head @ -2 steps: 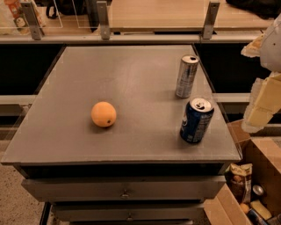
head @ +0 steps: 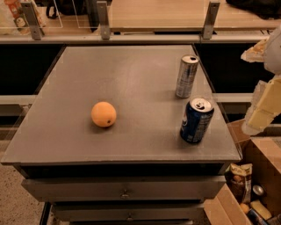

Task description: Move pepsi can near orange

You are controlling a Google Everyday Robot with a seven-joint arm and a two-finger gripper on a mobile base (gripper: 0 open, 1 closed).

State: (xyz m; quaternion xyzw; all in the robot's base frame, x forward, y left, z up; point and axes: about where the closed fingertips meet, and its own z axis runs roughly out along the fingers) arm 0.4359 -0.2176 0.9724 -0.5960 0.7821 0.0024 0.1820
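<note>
Gripper [head: 262, 107]: pale cream, at the right edge of the view, out past the right side of the tabletop [head: 131, 74] and touching nothing on it.
Jaws: open.
Pepsi can [head: 196, 120]: the thing nearest the gripper, upright near the front right corner of the tabletop, silver top up.
Silver can [head: 187, 76]: taller and slimmer, upright just behind the pepsi can, near the right edge.
Orange [head: 104, 114]: left of centre on the tabletop, well apart from both cans, its dark dimple facing the camera.
Surface: a flat, matte grey tabletop, with grey drawers [head: 125, 192] stacked under its front edge.
Behind: a wooden counter [head: 167, 13] carried on metal posts [head: 210, 17].
Lower right: an open cardboard box [head: 263, 167] holding packets and tins.
Lower left: speckled floor [head: 17, 202].
</note>
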